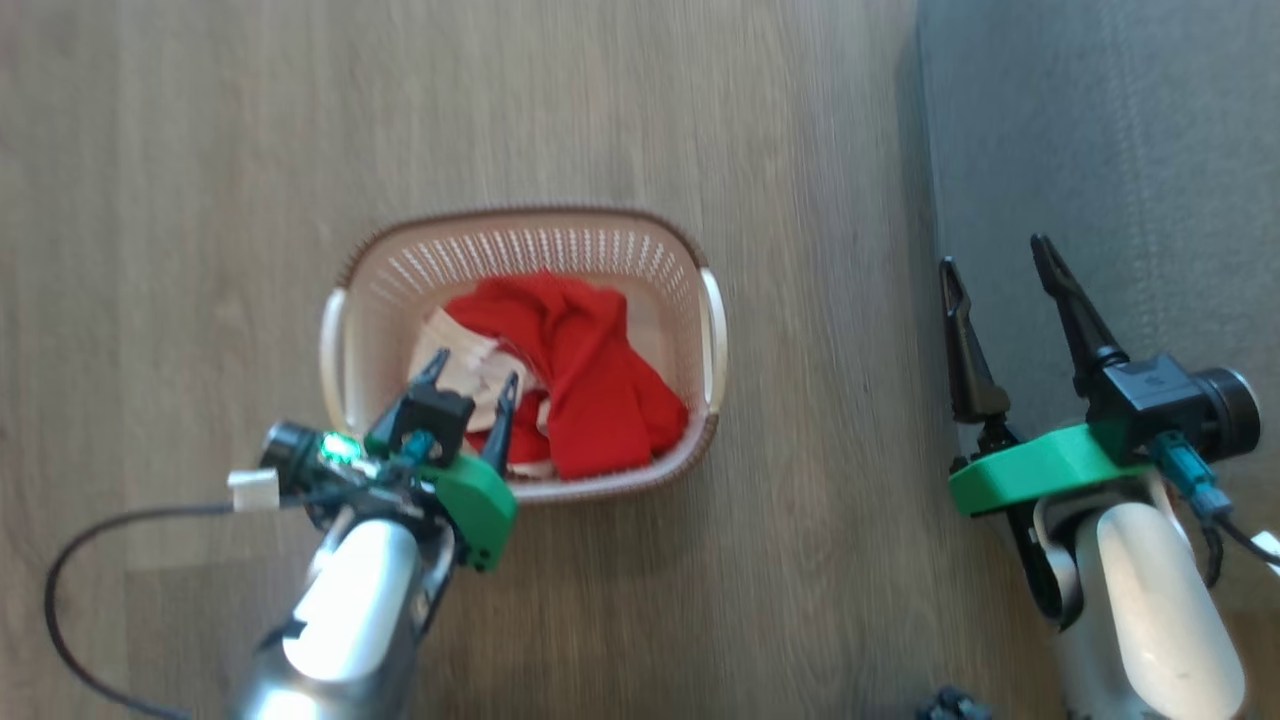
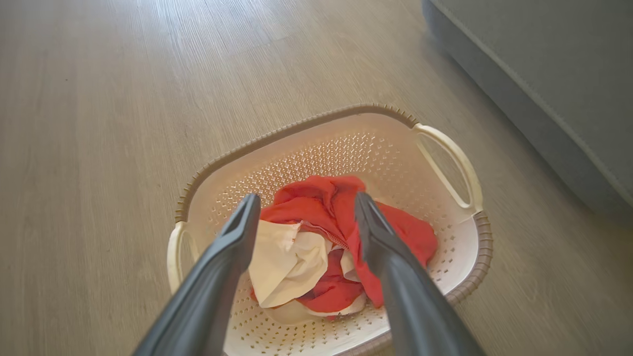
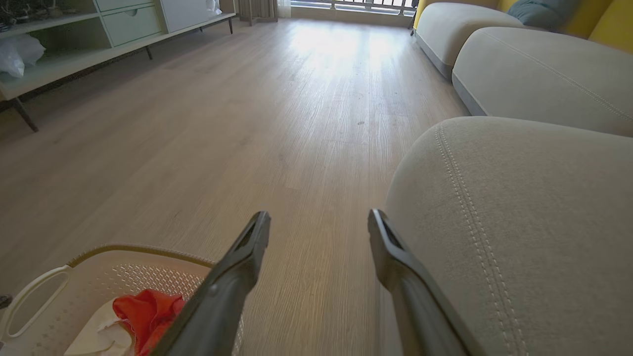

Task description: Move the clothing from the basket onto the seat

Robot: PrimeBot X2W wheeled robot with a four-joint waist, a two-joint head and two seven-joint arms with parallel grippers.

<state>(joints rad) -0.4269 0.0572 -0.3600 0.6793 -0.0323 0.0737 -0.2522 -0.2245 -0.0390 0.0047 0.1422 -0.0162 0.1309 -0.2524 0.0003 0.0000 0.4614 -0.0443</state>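
Red clothing (image 1: 580, 385) with white panels lies crumpled in the cream basket (image 1: 690, 290) on the wooden floor. My left gripper (image 1: 472, 378) hovers open over the basket's near left part, above the white fabric. Along its fingers, the clothing (image 2: 316, 232) sits between and below the tips of the left gripper (image 2: 305, 202), inside the basket (image 2: 346, 148). My right gripper (image 1: 995, 255) stands open at the edge of the grey seat (image 1: 1120, 150), holding nothing. From that wrist, the right gripper (image 3: 319, 220) points along the floor beside the seat (image 3: 534, 222), with the basket (image 3: 148, 267) and clothing (image 3: 148, 311) at lower left.
More sofa sections (image 3: 534, 74) continue beyond the seat on the right. A low white cabinet (image 3: 99, 34) on thin legs lines the far left wall. A black cable (image 1: 70, 590) loops from my left arm over the floor.
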